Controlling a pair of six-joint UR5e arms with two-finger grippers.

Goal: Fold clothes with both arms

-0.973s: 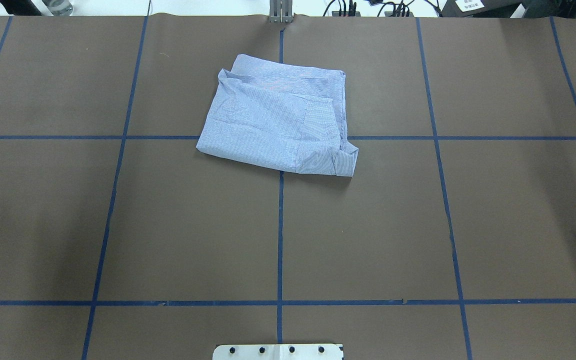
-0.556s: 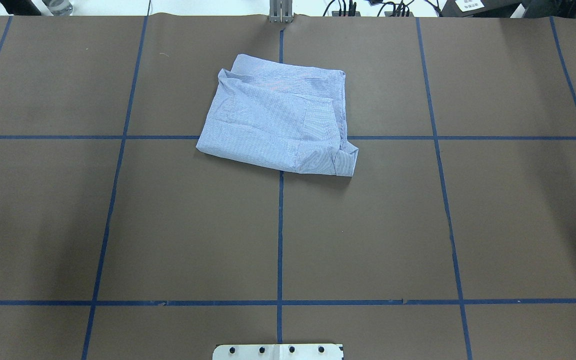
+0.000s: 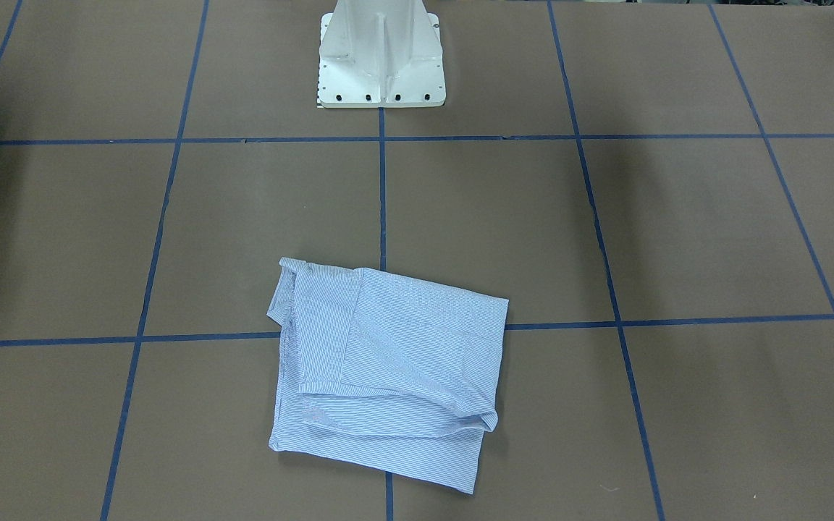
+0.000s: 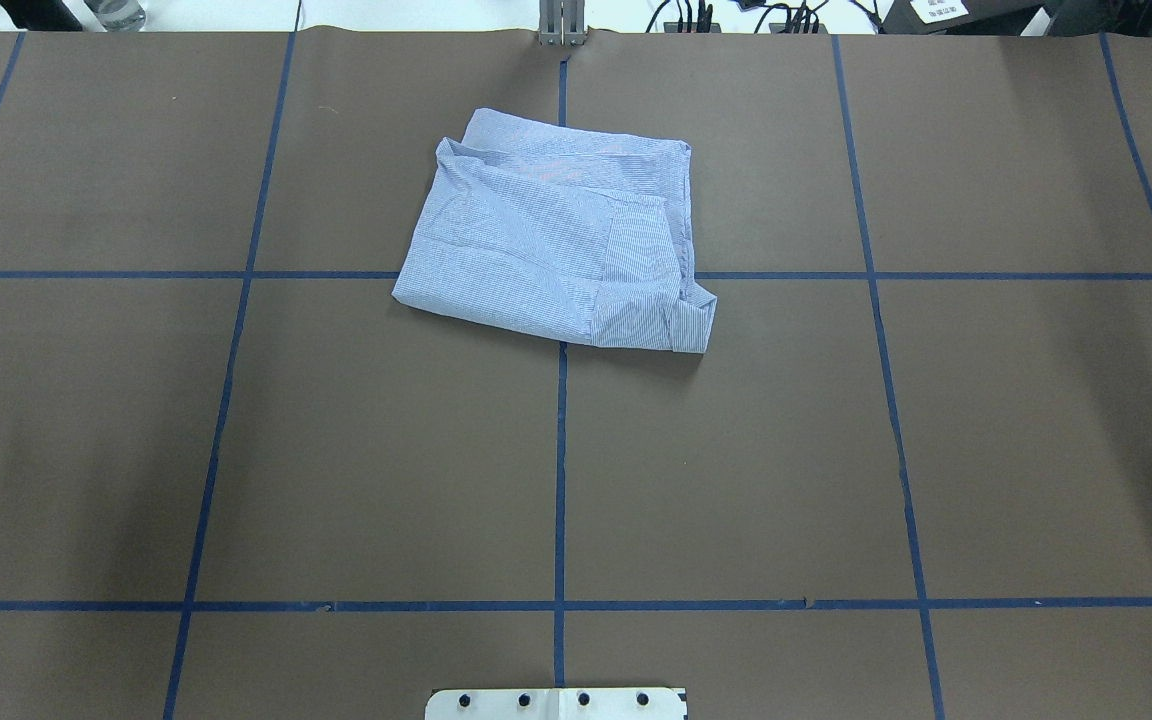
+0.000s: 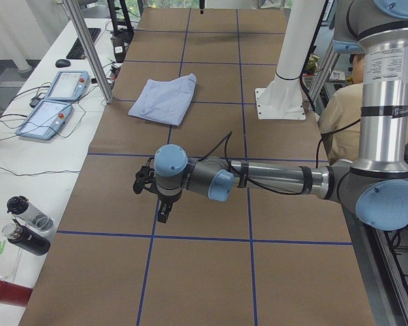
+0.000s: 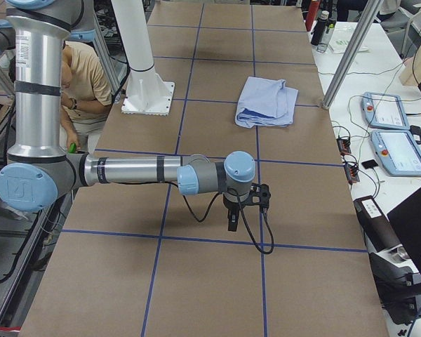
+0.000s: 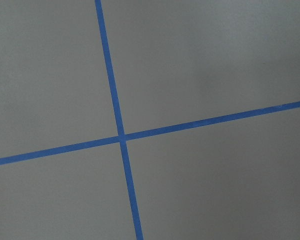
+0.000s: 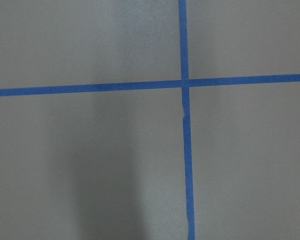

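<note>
Nearest the robot, the left gripper (image 5: 163, 216) and the right gripper (image 6: 232, 223) hang over bare table (image 4: 336, 450), each above a crossing of blue tape (image 7: 121, 137). Whether either claw is parted or clenched I cannot tell. Neither is near the cloth. Farther out, towards the far edge, the shirt (image 4: 548, 238) lies folded in a rough rectangle across the centre line. It looks light, soft and limp, and its layers would probably slide apart, so a sound hold would pinch all layers at two corners of one edge.
</note>
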